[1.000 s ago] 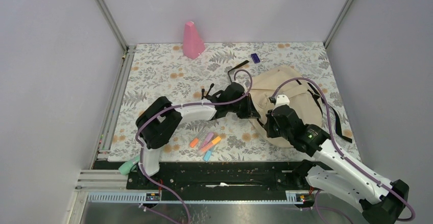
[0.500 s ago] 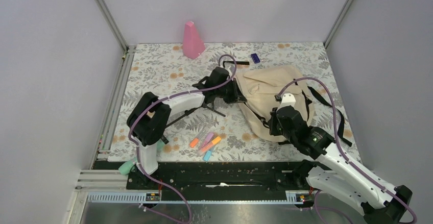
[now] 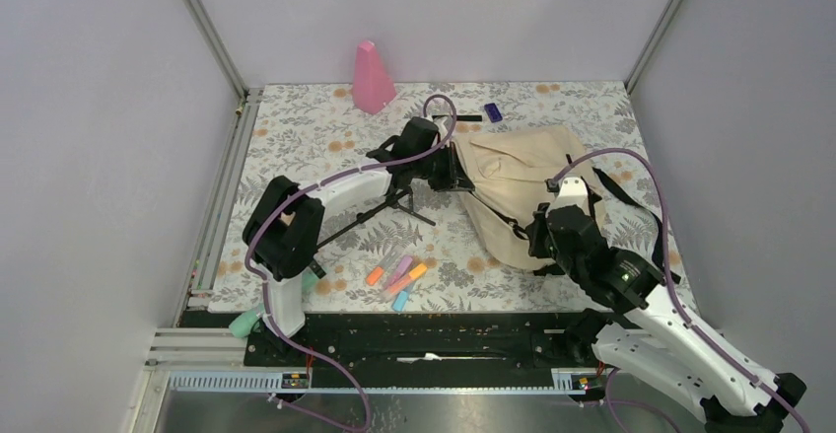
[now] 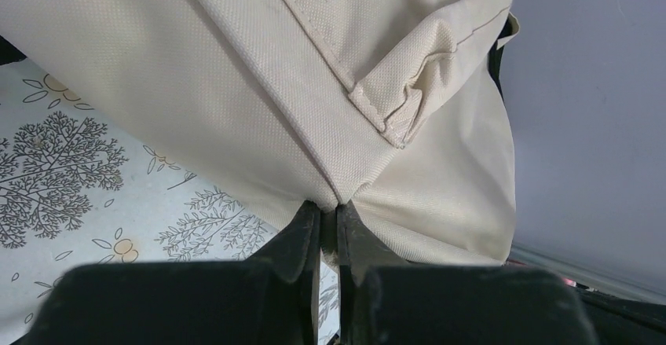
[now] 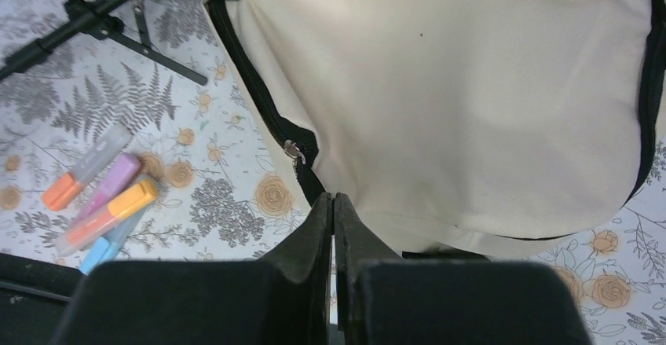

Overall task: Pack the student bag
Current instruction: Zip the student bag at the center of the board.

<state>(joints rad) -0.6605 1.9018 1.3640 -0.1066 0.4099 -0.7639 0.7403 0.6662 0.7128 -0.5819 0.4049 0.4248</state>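
The student bag [image 3: 522, 181] is a large beige fabric backpack with black straps and zipper trim, lying at the right middle of the table. My left gripper [image 3: 455, 169] is shut on a fold of the bag's fabric at its left edge; in the left wrist view the fingertips [image 4: 312, 218] pinch the beige cloth [image 4: 314, 86]. My right gripper [image 3: 540, 238] is shut on the bag's near edge; in the right wrist view my gripper [image 5: 333, 200] meets the black zipper trim just below the zipper pull [image 5: 294, 150].
Several highlighters [image 3: 398, 277] lie left of the right gripper and also show in the right wrist view [image 5: 102, 203]. A black tripod-like stand [image 3: 389, 204] lies under the left arm. A pink cone [image 3: 372, 78] and a small purple object [image 3: 493, 111] sit at the back.
The left gripper has moved back and left, pulling the bag's edge with it. The right gripper has shifted slightly right. The bag has been stretched out and shifted toward the back.
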